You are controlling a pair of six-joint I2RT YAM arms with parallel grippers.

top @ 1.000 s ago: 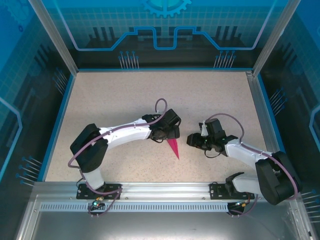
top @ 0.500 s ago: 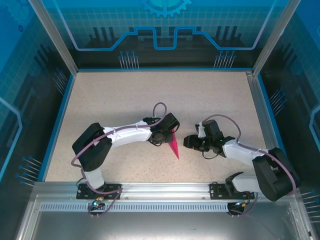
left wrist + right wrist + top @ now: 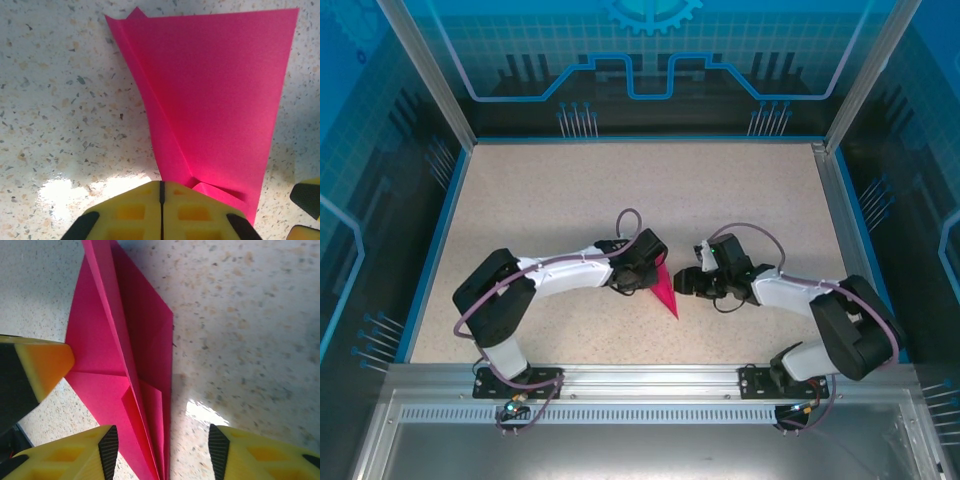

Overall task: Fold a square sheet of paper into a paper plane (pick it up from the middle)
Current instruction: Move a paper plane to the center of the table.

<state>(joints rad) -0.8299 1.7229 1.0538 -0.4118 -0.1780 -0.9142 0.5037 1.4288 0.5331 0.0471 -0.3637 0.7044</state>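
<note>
Top external: two arms, one paper plane (image 3: 666, 293), lying flat on the speckled worktop (image 3: 570, 190) between the left end effector (image 3: 656, 274) and the right end effector (image 3: 686, 284). Left sits at the plane's wide end, right just beside it. Left wrist: jaws closed flush, tips touching the pink paper. Right wrist: jaws spread wide, straddling the narrow folded end, not gripping. One centre crease shows.

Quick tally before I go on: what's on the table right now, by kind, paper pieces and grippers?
magenta-pink folded paper dart: 1
yellow-fingered two-finger grippers: 2, the left gripper and the right gripper
Total: 3
</note>
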